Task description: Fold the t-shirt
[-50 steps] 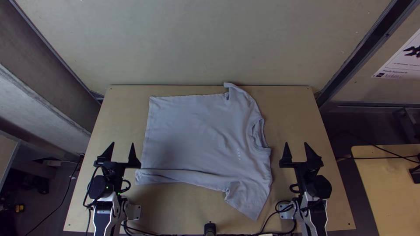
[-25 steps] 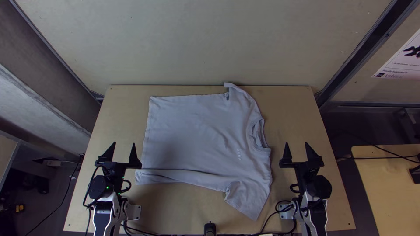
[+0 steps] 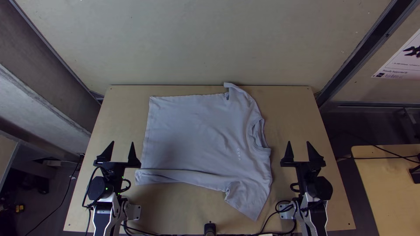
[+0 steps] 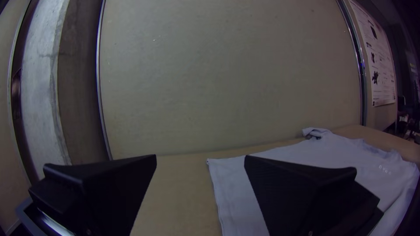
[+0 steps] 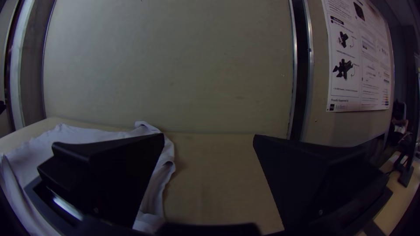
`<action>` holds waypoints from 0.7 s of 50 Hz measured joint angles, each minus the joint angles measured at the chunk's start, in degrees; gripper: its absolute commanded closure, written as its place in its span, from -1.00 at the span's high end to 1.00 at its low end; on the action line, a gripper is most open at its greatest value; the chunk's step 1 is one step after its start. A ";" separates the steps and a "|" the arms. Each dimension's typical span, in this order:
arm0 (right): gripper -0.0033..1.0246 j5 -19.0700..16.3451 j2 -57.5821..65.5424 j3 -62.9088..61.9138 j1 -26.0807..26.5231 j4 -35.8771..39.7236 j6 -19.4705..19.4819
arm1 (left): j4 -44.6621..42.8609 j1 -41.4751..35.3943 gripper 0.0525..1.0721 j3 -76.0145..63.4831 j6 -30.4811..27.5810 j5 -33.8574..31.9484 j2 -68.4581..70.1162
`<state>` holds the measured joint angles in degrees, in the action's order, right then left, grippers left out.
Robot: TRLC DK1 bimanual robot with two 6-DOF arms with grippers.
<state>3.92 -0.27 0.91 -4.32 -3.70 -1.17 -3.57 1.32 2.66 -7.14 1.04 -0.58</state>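
Far L: light grey concrete slab, slanting down twd light wooden table. On table's L side, L arm, white links, black joints, ending in L pincer, two wide flat black fingers, set wide apart, nothing btwn them; tips point twd table's far edge. Just to its R: the task's cloth, pale grey-lavender short-sleeved t-shirt, lying on mid table, body mostly spread flat, sideways on: hem twd L arm, neck twd R arm. Narrow band of cloth turned over along near side, from hem to nr sleeve. L end of band v. close to L pincer's base; can't tell if touching. Far sleeve reaches table's far edge, its end turned over, slightly crumpled. Near sleeve laid out, pointing twd near edge & R. Soft creases across chest, small line of light print nr neck opening. Small black rounded fixture at near edge, btwn arms; thin black cables run beside it. R of shirt, w/ bare wood btwn: R pincer, same wide flat black fingers, also spread wide, holding nil, tips twd far edge; R arm behind it, white links, black joints. Further R, off the table: white printed poster on wall, & below it pale wooden side table.
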 measured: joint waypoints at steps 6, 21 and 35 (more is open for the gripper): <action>0.81 1.14 0.33 0.85 0.50 0.11 -2.10 | 0.09 0.02 0.89 0.42 -1.11 0.02 -0.09; 0.88 1.25 7.34 9.53 2.10 0.52 -4.94 | 0.04 0.42 0.90 8.22 -3.06 0.04 -6.64; 0.91 1.27 26.88 28.09 -0.17 8.85 -4.37 | 8.85 0.39 0.90 23.67 -4.66 -0.20 -20.57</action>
<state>5.19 26.61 28.99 -4.49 5.15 -5.54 5.28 1.72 26.33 -11.79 0.84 -21.15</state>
